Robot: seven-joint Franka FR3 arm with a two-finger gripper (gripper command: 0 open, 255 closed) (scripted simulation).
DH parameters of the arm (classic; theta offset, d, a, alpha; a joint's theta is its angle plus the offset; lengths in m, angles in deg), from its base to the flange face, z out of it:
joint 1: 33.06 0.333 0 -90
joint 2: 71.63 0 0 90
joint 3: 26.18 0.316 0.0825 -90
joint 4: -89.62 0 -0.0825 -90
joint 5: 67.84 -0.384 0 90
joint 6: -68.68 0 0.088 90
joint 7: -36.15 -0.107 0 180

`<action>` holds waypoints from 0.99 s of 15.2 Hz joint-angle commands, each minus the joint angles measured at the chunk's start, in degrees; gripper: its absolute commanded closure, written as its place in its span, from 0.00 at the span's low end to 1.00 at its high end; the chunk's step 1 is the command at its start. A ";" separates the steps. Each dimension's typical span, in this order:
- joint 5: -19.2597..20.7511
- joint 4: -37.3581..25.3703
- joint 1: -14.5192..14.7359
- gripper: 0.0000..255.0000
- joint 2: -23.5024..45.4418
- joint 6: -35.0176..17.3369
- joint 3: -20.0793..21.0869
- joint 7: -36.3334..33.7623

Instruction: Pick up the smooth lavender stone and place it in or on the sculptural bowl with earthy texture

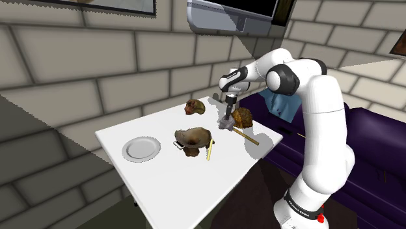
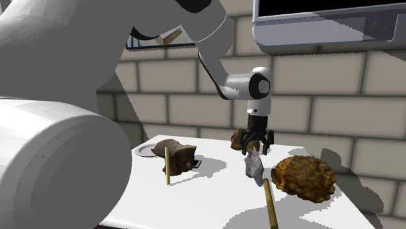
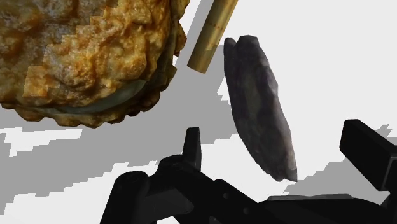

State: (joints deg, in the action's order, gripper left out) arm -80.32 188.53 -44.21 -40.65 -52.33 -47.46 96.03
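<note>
While apart — jaws over grey stone

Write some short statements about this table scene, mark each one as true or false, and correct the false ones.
1. The end effector is shut on the stone. False: it is open, and the stone lies between the fingers without touching either one.
2. A round plate lies on the table. True.
3. The stone lies on the plate. False: it is on the table, close beside a crusty brown lump and far from the plate.
4. The table is white. True.
</note>
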 commanded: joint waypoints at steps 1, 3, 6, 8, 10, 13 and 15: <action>-0.01 0.03 -0.01 0.00 0.01 -0.05 0.00 0.02; -0.01 0.03 -0.01 0.00 0.01 -0.05 0.00 0.02; -0.01 0.02 -0.01 1.00 0.01 -0.04 0.00 0.02; -0.01 0.02 -0.01 1.00 0.01 -0.04 0.00 0.02; -0.01 0.02 -0.01 1.00 0.01 -0.04 0.00 0.02; -0.01 0.00 -0.02 1.00 0.02 -0.03 0.00 0.02; 0.17 -0.12 0.06 1.00 -0.43 0.51 -0.11 -0.09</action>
State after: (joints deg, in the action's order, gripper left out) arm -80.24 188.46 -44.18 -40.83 -52.11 -47.51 95.99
